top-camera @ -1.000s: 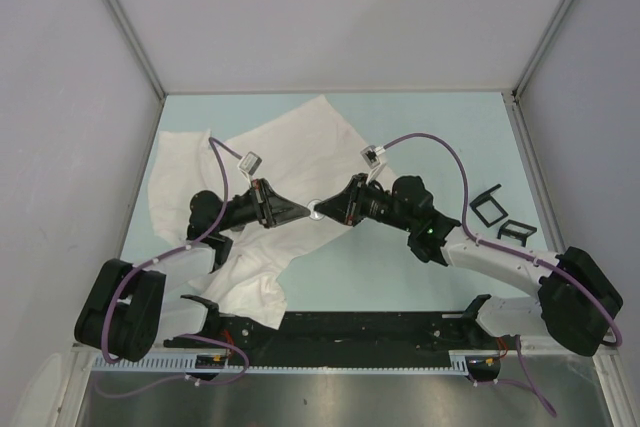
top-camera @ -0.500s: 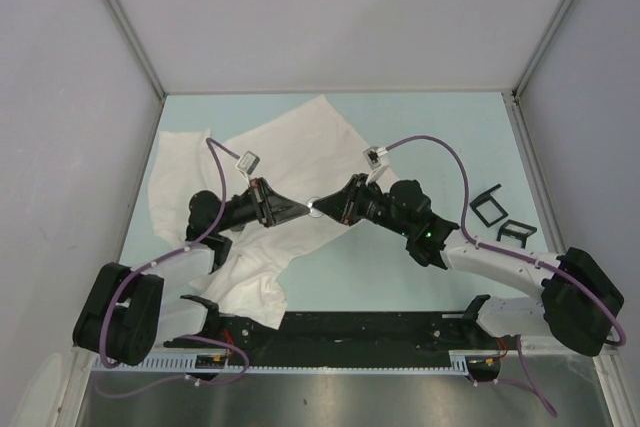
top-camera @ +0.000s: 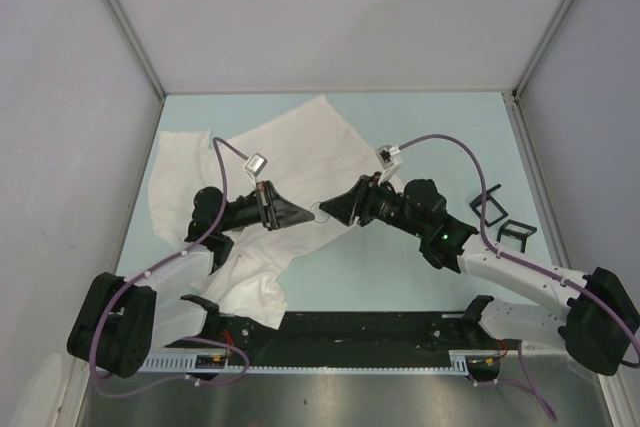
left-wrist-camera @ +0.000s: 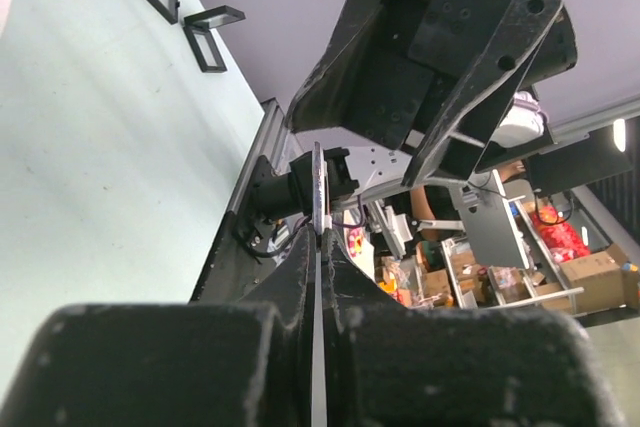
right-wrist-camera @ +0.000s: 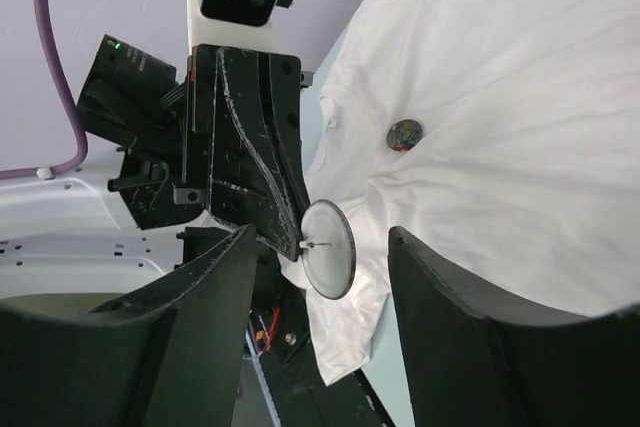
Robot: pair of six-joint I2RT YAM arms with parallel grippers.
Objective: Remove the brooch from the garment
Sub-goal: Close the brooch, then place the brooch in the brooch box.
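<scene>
Treat the brooch [right-wrist-camera: 327, 262] as small, stiff and light, best pinched by its thin rim clear of the pin [right-wrist-camera: 314, 244], as in the clamped left gripper [top-camera: 303, 214] over the soft garment [top-camera: 290, 137] midway between the table's [top-camera: 430, 127] side edges, right gripper [top-camera: 333, 212] gaping alongside

Two black-and-white arms
The left arm [top-camera: 175, 262] and right arm [top-camera: 510, 269] pair white links with bulky black joints; looping purple cables [top-camera: 440, 141] feed white wrist cameras [top-camera: 257, 162]; the right claw [right-wrist-camera: 322, 237] is scuffed black.
</scene>
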